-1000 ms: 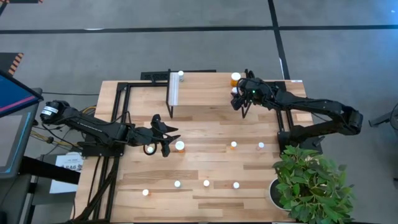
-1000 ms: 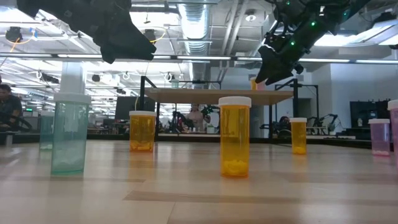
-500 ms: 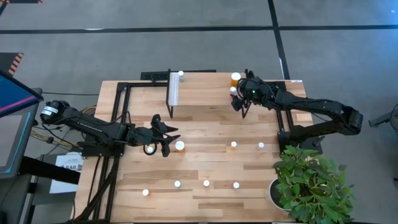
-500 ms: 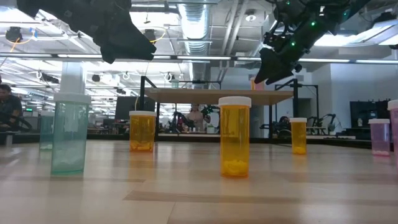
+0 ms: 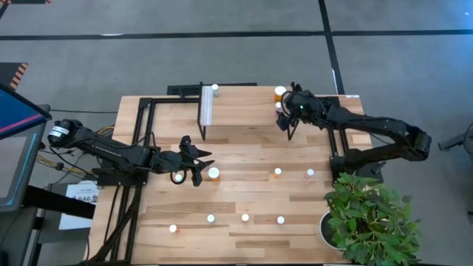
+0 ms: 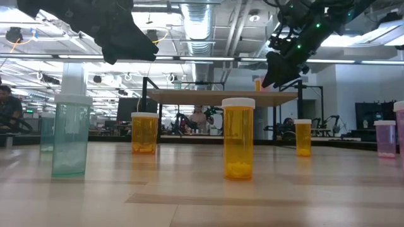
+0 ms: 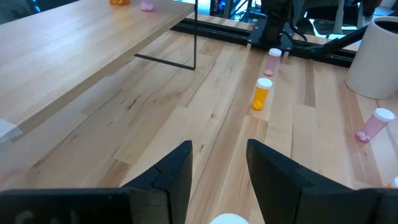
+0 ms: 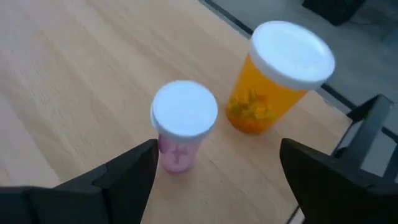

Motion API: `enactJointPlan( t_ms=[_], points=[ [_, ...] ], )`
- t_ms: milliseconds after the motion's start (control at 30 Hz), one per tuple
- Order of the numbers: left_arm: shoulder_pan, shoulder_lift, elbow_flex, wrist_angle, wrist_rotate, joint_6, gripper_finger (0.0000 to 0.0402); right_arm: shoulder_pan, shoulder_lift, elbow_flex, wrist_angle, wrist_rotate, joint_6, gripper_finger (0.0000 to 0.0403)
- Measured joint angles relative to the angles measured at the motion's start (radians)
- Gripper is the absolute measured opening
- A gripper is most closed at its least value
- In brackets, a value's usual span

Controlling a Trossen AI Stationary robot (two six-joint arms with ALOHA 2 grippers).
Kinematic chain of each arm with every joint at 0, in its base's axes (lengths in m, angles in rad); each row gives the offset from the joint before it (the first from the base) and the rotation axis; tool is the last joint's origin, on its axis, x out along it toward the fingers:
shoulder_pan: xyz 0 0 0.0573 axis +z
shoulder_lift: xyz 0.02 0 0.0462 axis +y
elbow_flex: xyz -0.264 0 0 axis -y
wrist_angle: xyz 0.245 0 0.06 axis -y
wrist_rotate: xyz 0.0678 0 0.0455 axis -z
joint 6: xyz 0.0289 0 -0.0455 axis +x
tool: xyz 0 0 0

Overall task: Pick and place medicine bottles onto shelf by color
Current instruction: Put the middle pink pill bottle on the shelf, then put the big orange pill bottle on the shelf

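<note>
The shelf (image 5: 244, 107) stands at the bench's (image 5: 244, 196) far edge. Right gripper (image 8: 214, 171), spread wide and empty, hangs over its right end above a pink bottle (image 8: 182, 124) beside an orange bottle (image 8: 278, 78). Left gripper (image 7: 219, 165), partly spread, hovers off the shelf's front-left corner.

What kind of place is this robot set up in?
Probably an open-plan robotics lab or workshop. Exposed ducts and strip lights run along the ceiling, a person sits at the left edge, and more black-framed work tables stand beyond the table.
</note>
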State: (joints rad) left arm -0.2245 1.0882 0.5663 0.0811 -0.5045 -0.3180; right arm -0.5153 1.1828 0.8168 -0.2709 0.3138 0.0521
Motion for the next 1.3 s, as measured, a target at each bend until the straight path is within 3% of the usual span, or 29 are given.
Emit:
enactJointPlan(
  t_ms=[433, 833, 1167, 1300],
  points=[
    [0.000, 0.000, 0.000, 0.000, 0.000, 0.000, 0.0139, 0.036, -0.008, 0.189, -0.253, 0.000, 0.003, 0.0357],
    [0.000, 0.000, 0.000, -0.029, 0.027, -0.030, 0.0139, 0.199, -0.232, 0.190, -0.250, 0.003, 0.041, 0.0357],
    [0.000, 0.000, 0.000, -0.026, 0.029, -0.036, 0.0138, 0.428, -0.405, -0.063, -0.020, 0.003, 0.133, 0.0357],
    [-0.001, -0.027, 0.000, -0.001, 0.093, -0.026, 0.0138, 0.514, -0.428, -0.136, 0.048, 0.003, 0.151, 0.0356]
  ],
)
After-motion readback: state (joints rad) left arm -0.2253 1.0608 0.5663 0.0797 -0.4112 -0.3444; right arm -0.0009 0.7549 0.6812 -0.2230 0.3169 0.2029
